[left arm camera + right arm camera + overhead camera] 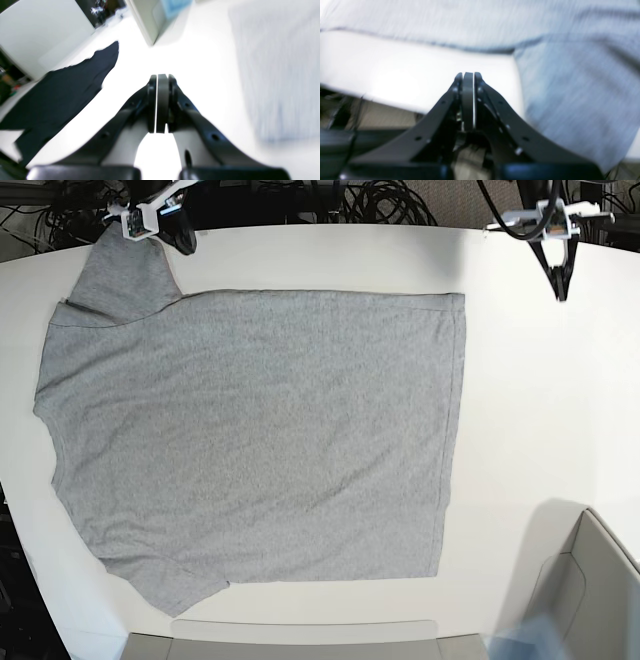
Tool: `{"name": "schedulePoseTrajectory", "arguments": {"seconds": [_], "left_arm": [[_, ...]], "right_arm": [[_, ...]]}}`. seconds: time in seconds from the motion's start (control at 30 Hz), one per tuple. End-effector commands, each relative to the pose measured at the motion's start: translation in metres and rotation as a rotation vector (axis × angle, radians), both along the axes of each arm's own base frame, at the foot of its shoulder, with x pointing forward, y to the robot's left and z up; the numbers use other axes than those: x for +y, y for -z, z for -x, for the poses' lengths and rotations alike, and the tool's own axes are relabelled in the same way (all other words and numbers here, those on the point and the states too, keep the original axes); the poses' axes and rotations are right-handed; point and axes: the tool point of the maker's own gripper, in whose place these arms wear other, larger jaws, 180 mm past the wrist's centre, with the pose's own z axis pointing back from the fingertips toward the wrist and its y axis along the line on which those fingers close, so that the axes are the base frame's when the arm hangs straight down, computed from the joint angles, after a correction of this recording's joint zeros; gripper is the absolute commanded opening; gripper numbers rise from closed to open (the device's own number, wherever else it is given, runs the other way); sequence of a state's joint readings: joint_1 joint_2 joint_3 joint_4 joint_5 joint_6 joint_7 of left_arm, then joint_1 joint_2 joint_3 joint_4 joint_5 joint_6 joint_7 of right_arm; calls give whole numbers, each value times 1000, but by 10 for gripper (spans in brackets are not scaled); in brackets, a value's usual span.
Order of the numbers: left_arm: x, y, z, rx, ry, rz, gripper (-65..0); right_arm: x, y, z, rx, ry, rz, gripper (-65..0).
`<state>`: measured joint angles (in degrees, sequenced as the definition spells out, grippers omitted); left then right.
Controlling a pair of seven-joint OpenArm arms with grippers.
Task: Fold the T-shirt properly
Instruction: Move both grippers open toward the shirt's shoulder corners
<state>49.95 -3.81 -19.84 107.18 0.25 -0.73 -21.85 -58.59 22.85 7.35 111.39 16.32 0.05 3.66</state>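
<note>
At the far left of the table (520, 380) the right gripper (186, 246), jaws pressed together and holding nothing, hangs just beside the upper sleeve of the T-shirt (260, 430), which lies flat, plain side up, long axis across. The left gripper (562, 292), also closed, hangs well apart to the right; wrist views are blurred

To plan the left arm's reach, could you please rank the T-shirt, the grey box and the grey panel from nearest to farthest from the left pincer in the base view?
From the left pincer:
1. T-shirt, its hem just toward the view's left.
2. Grey box, bottom right corner.
3. Grey panel, along the bottom edge, farthest.
</note>
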Motion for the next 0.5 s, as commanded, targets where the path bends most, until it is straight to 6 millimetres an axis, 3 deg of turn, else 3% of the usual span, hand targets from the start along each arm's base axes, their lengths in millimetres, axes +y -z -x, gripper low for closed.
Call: {"name": "schedulePoseTrajectory", "arguments": {"seconds": [0.0, 0.1, 0.23, 0.33, 0.47], "left_arm": [[4, -9, -6, -27, -18, -15, -650], [7, -11, -24, -50, -28, -8, -650], [-1, -19, -45, -35, 86, -154, -650], [-19, -20, -60, -29, 181, -228, -650], [-21, -24, -65, -42, 206, -235, -650]], "right_arm": [[-6, -11, -7, -46, 6, 11, -646], [-18, -17, -18, -83, 21, 40, -646], [-37, -28, -35, -138, 43, 87, -646], [-41, -31, -40, -149, 14, 109, -646], [-42, -32, -41, -150, -12, 123, -646]]}}
